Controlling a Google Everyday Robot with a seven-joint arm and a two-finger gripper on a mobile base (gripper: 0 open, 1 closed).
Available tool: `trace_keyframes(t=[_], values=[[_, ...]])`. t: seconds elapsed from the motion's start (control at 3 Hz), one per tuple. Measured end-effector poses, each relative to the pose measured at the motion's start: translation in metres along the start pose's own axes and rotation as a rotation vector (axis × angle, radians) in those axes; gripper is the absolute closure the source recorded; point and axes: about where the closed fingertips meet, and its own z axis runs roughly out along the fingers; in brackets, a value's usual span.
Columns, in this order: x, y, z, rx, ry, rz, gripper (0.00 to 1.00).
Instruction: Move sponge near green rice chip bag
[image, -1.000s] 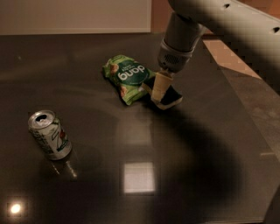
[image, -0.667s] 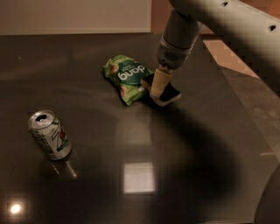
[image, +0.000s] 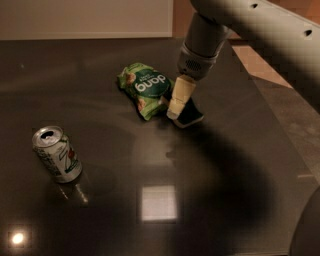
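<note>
The sponge (image: 190, 115), dark on top with a pale edge, lies on the dark table (image: 150, 165) just right of the green rice chip bag (image: 145, 87). The bag is light green with a dark oval and white "dang" lettering, and it lies flat. My gripper (image: 178, 104) comes down from the upper right and is right at the sponge's left side, between the sponge and the bag. It covers part of the sponge.
A white-and-green soda can (image: 56, 154) stands at the left front of the table. The table's right edge (image: 280, 130) runs diagonally, with lighter floor beyond it. My arm (image: 240, 20) crosses the upper right.
The gripper and the sponge have shifted slightly to the left, towards the bag. The bag and the can have not moved.
</note>
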Motion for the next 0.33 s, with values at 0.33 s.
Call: trace_keyframes(t=[0.33], values=[[0.0000,0.0000,0.0000,0.000,0.000,0.000,0.00]])
